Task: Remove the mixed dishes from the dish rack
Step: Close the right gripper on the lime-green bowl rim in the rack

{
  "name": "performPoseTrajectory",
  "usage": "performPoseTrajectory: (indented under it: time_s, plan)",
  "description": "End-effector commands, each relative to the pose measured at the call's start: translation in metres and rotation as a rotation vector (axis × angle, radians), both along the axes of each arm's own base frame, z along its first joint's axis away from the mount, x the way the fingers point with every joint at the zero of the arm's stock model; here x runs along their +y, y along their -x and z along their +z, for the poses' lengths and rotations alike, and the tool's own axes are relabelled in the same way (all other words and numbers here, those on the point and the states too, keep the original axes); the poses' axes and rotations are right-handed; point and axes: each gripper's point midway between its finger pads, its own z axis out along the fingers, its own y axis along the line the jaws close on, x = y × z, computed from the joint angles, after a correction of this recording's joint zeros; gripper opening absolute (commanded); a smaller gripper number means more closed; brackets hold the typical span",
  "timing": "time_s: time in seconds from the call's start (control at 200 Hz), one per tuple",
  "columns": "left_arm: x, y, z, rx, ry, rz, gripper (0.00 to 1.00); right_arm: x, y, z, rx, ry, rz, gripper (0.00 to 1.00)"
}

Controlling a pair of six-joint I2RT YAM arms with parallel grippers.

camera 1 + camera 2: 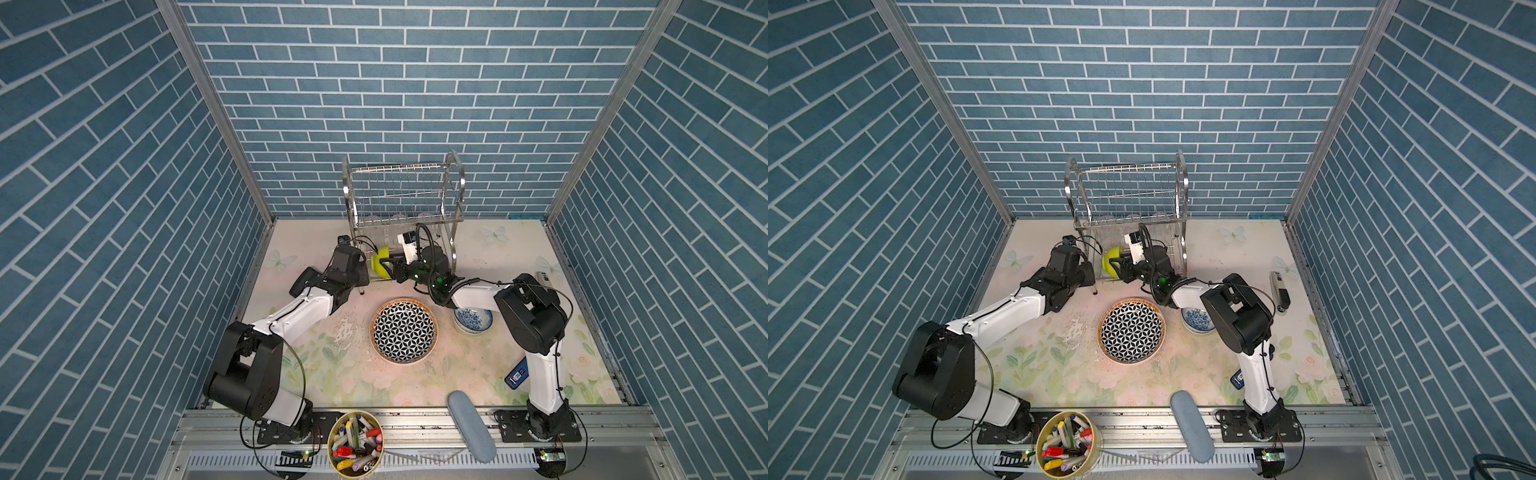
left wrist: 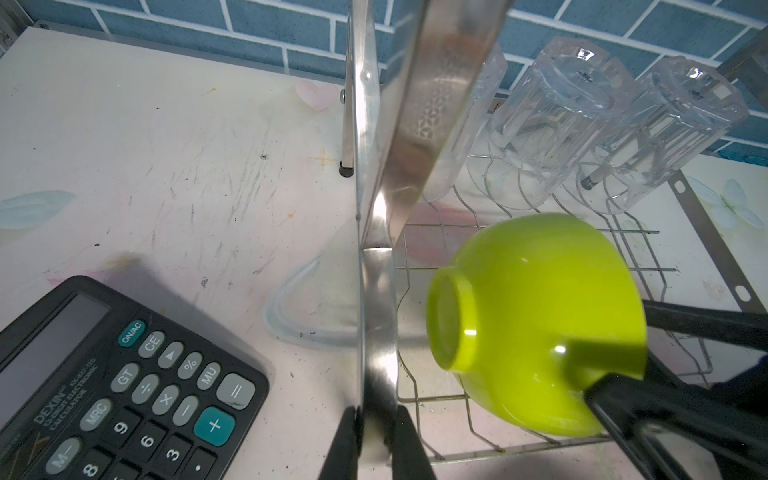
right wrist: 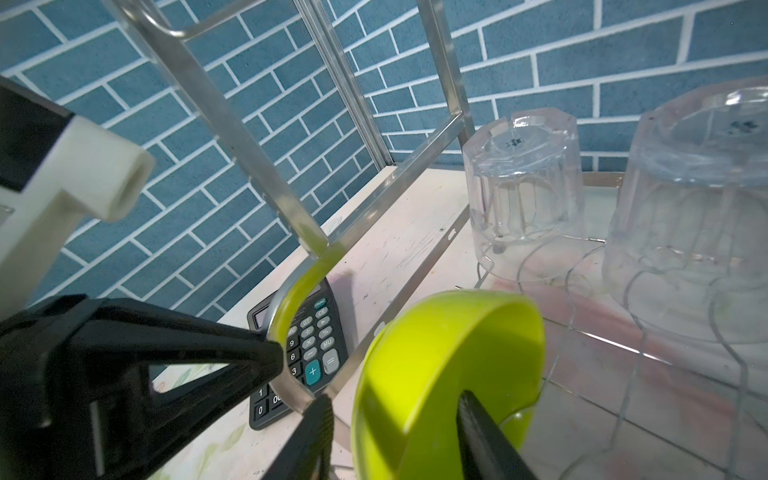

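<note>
The steel dish rack [image 1: 401,183] [image 1: 1129,183] stands at the back of the table. My left gripper [image 2: 376,440] [image 1: 365,275] is shut on the lower part of the rack's left side frame [image 2: 415,145]. A lime bowl [image 2: 536,324] [image 1: 380,264] lies tilted on its side on the lower wire tier. My right gripper [image 3: 395,411] [image 1: 391,266] is closing on its wall, one finger inside and one outside. Clear glass tumblers [image 2: 552,120] [image 3: 523,174] stand upside down behind the bowl. A star-patterned plate [image 1: 404,330] and a blue-on-white bowl [image 1: 473,321] sit on the table.
A black calculator [image 2: 124,374] [image 3: 307,357] lies on the table just left of the rack. A tub of markers [image 1: 355,440] and a grey-blue pad [image 1: 471,426] sit at the front edge. A small blue device [image 1: 516,376] lies by the right arm's base.
</note>
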Motion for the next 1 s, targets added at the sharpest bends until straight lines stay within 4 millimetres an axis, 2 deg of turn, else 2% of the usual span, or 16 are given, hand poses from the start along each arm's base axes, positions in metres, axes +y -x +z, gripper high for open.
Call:
performPoseTrajectory:
  time_s: [0.0, 0.42, 0.52, 0.7, 0.865, 0.995]
  plan:
    - [-0.002, 0.005, -0.014, 0.052, 0.022, -0.003, 0.08, 0.010, -0.011, 0.013, 0.002, -0.054, -0.003, 0.47]
    - [-0.002, 0.005, -0.010, 0.048, 0.023, -0.003, 0.08, 0.027, -0.017, 0.006, 0.100, -0.096, 0.033, 0.31]
    - [-0.002, 0.005, -0.010, 0.051, 0.022, -0.003, 0.08, 0.027, -0.017, 0.003, 0.121, -0.104, 0.037, 0.22]
    - [-0.002, 0.005, -0.012, 0.056, 0.022, -0.001, 0.08, 0.026, -0.013, 0.002, 0.143, -0.108, 0.038, 0.13]
    - [-0.002, 0.006, -0.011, 0.056, 0.024, -0.002, 0.08, 0.024, -0.011, 0.002, 0.157, -0.115, 0.033, 0.00]
    - [-0.001, 0.005, -0.010, 0.052, 0.021, 0.002, 0.08, 0.023, -0.009, 0.006, 0.165, -0.140, 0.035, 0.00]
